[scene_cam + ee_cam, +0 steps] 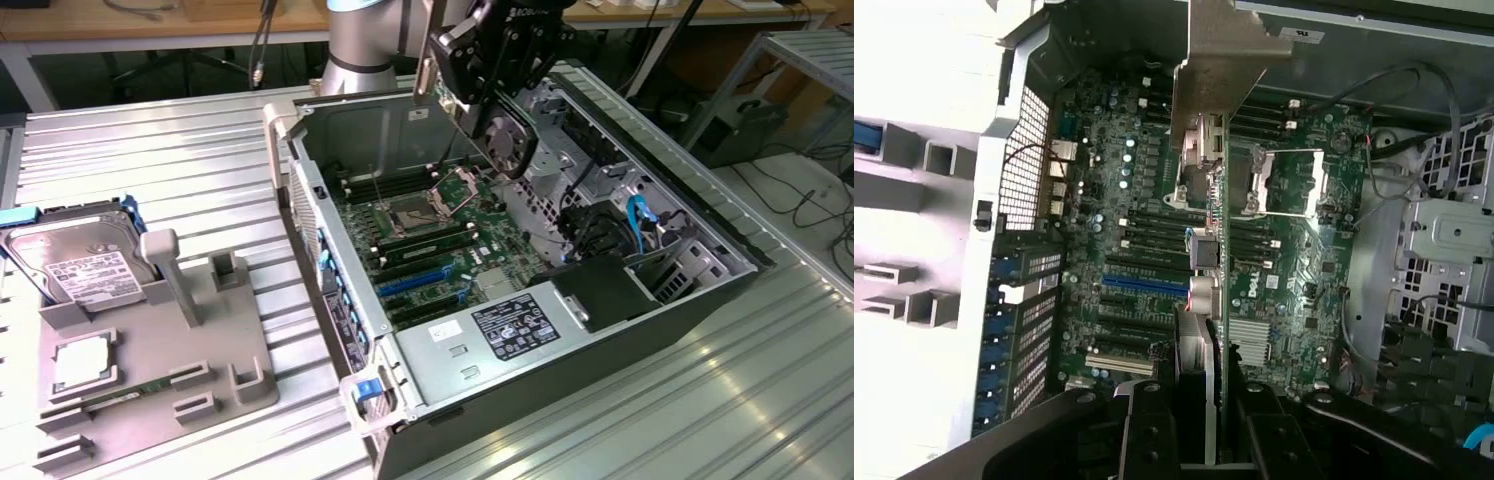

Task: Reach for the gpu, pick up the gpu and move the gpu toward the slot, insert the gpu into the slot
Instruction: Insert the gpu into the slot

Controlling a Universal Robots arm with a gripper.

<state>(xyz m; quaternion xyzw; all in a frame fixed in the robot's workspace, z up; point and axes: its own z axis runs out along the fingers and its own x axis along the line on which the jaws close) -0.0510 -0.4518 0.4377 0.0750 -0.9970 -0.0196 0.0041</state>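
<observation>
My gripper (497, 75) hangs over the open computer case (320, 240), shut on the gpu (509, 142). The card points downward, its black shroud and round fan facing the exterior view's front left, above the motherboard (434, 235) near the CPU socket. In the wrist view the gpu (1222, 250) is thin and edge-on, with its silver end bracket (1220, 55) at the far end and the black fingers (1154, 435) clamped on either side. The blue slot (419, 280) (1144, 283) lies on the board, apart from and below the card.
A silver hard drive (83, 268) stands in a grey fixture (160, 375) at the exterior view's left, with a CPU chip (83, 362) and a memory stick (127, 392). Inside the case are the power supply (514, 327), blue cables (643, 222) and drive cage (581, 175).
</observation>
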